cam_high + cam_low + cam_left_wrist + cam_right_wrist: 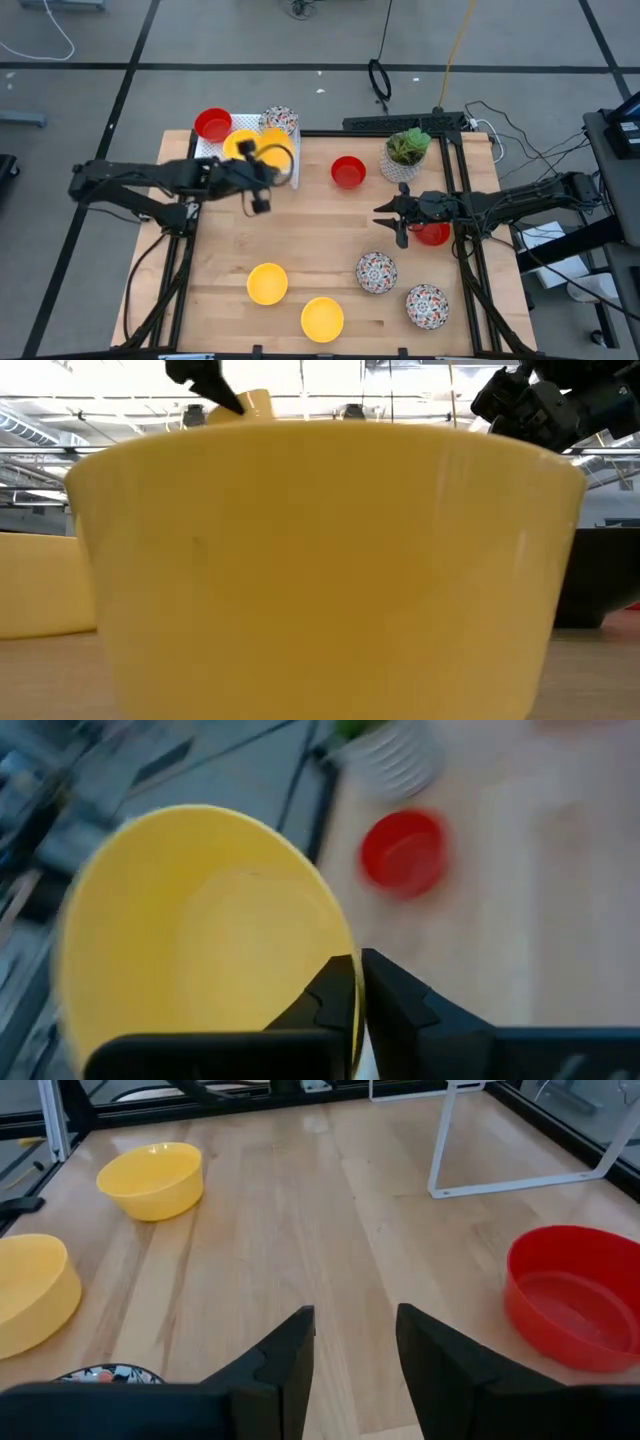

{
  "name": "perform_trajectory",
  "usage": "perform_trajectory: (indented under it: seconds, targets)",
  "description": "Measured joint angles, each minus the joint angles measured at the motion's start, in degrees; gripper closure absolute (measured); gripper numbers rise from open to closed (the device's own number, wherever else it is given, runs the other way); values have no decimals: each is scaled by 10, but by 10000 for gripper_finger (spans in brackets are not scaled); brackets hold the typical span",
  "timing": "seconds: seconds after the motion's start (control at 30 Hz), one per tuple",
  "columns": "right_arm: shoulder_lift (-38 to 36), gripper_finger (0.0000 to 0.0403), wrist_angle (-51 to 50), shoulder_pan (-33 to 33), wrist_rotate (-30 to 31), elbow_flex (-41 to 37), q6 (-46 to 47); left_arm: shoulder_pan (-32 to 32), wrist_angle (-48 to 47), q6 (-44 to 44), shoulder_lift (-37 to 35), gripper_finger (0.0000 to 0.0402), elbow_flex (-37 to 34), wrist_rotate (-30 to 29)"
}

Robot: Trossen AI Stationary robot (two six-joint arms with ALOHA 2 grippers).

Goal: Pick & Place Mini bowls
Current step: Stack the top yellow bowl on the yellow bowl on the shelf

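My left gripper (262,162) is over the near right corner of the white perforated rack (208,148), shut on a yellow mini bowl (200,930), which also shows in the low view (255,402). On the rack sit a red bowl (213,124), a yellow bowl (238,146) and a speckled bowl (279,119). My right gripper (355,1340) is open above bare table (395,215), with a red bowl (575,1295) beside it. Resting on the table are another red bowl (348,172), two yellow bowls (267,283) (322,318) and two speckled bowls (376,271) (427,305). My left gripper pinches the yellow bowl's rim (357,1020), with one finger (330,1000) inside the bowl and the other finger (405,1010) outside its wall. The bowl is lifted clear and tilted, its opening turned toward the wrist camera.
A white pot with a green plant (405,155) stands near the table's far right edge. The low view is nearly filled by one yellow bowl (320,560) close to the camera. Bare wood lies in the middle of the table (320,230).
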Motion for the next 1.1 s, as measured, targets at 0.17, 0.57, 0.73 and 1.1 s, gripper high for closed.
perform_trajectory:
  seconds: [0.17,0.57,0.73,1.1]
  targets:
    - [0,273,0,0,-1,0,-11,57,-96,-66,-20,394,0,-47]
    - [0,273,1,0,0,0,-10,182,-156,-84,15,394,0,21]
    - [0,273,0,0,0,0,-10,205,-161,-83,34,377,0,38]
    - [0,273,0,0,-1,0,-11,217,-181,-91,56,383,0,73]
